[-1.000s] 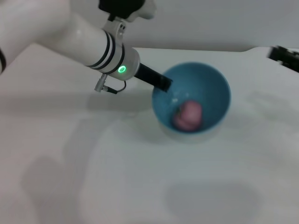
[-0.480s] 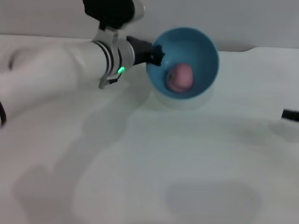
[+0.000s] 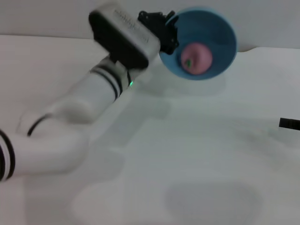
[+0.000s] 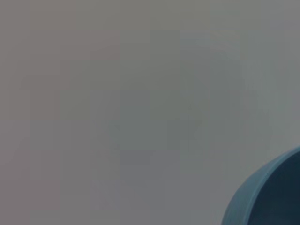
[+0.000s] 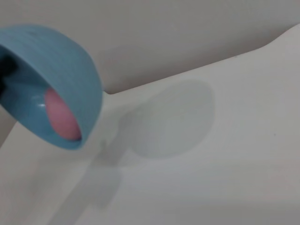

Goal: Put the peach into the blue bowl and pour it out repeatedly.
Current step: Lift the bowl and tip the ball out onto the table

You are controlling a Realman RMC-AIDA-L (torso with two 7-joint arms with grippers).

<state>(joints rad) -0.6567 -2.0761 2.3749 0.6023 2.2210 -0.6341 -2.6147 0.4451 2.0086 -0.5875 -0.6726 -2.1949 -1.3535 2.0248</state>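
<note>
White table (image 3: 201, 164) fills the space, with a pale wall behind it. Up in the air at the far side, the left claw (image 3: 165, 33) has its fingers pinched on the rim of the blue bowl (image 3: 212, 28). That bowl is tipped steeply on its side, its open mouth facing the camera. Inside it sits the pink peach (image 3: 196, 58), low against the bowl's wall. At the table's right edge, a dark bit of the right claw (image 3: 289, 123) peeks in; I cannot tell if it is open.

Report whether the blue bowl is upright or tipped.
Tipped: the left gripper holds the blue bowl aloft by its rim, opening sideways, the peach inside.
</note>
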